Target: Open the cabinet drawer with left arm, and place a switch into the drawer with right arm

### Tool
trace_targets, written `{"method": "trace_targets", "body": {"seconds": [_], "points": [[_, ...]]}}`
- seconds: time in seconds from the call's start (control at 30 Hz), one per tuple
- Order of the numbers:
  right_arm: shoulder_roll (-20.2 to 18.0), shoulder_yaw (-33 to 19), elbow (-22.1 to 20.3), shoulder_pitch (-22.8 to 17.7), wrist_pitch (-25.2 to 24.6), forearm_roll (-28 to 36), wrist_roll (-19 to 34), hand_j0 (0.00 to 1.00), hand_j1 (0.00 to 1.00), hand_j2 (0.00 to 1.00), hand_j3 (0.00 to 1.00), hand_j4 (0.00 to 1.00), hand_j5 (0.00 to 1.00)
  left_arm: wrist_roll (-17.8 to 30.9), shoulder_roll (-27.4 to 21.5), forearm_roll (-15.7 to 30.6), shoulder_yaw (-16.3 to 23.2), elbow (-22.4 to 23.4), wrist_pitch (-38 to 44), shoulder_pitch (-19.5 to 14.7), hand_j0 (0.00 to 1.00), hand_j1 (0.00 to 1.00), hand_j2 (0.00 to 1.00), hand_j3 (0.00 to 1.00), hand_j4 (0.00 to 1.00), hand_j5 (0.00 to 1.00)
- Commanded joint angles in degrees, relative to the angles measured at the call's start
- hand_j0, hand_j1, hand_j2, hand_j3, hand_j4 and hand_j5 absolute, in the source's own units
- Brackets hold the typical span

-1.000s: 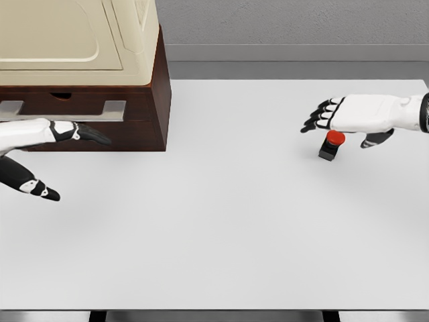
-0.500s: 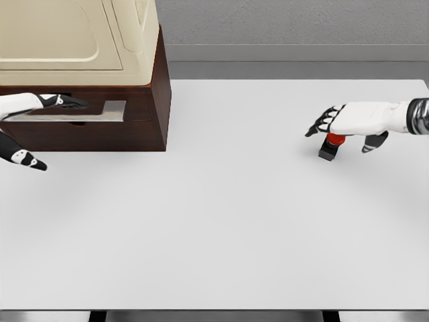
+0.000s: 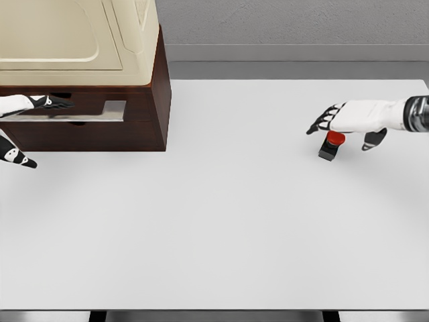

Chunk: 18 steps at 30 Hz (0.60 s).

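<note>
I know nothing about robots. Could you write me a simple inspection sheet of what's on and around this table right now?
Surface: white table, flat, mostly bare.
Job's things: brown cabinet at the far left with a cream top; its drawer looks shut, with a grey handle across the front. A small switch, black base with a red button, stands on the table at the right.
Clutter: nothing seen.
Hands: left hand reaches to the drawer handle, fingers extended over it, no firm grasp visible. Right hand hovers just above the switch, fingers spread, not closed on it.
Cables: nothing seen.
Surroundings: grey wall behind the table.
</note>
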<state>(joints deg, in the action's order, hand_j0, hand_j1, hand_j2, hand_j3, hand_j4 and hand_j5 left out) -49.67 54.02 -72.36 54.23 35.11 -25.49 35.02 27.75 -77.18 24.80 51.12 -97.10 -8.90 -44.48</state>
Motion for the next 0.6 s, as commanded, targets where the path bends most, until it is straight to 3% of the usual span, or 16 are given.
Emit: {"method": "trace_targets", "body": {"seconds": [0.0, 0.57], "points": [[0.1, 0.82, 0.11, 0.0, -0.11, 0.17, -0.02, 1.0, 1.0, 1.0, 1.0, 1.0, 1.0, -0.86, -0.08, -0.28, 0.12, 0.06, 1.43, -0.08, 1.0, 1.0, 1.0, 1.0, 1.0, 1.0], [1.06, 2.14, 1.43, 0.0, -0.11, 0.09, -0.02, 1.0, 1.0, 1.0, 1.0, 1.0, 1.0, -1.12, -0.61, -1.51, 1.88, 0.24, 1.08, 0.79, 1.0, 1.0, 1.0, 1.0, 1.0, 1.0]]}}
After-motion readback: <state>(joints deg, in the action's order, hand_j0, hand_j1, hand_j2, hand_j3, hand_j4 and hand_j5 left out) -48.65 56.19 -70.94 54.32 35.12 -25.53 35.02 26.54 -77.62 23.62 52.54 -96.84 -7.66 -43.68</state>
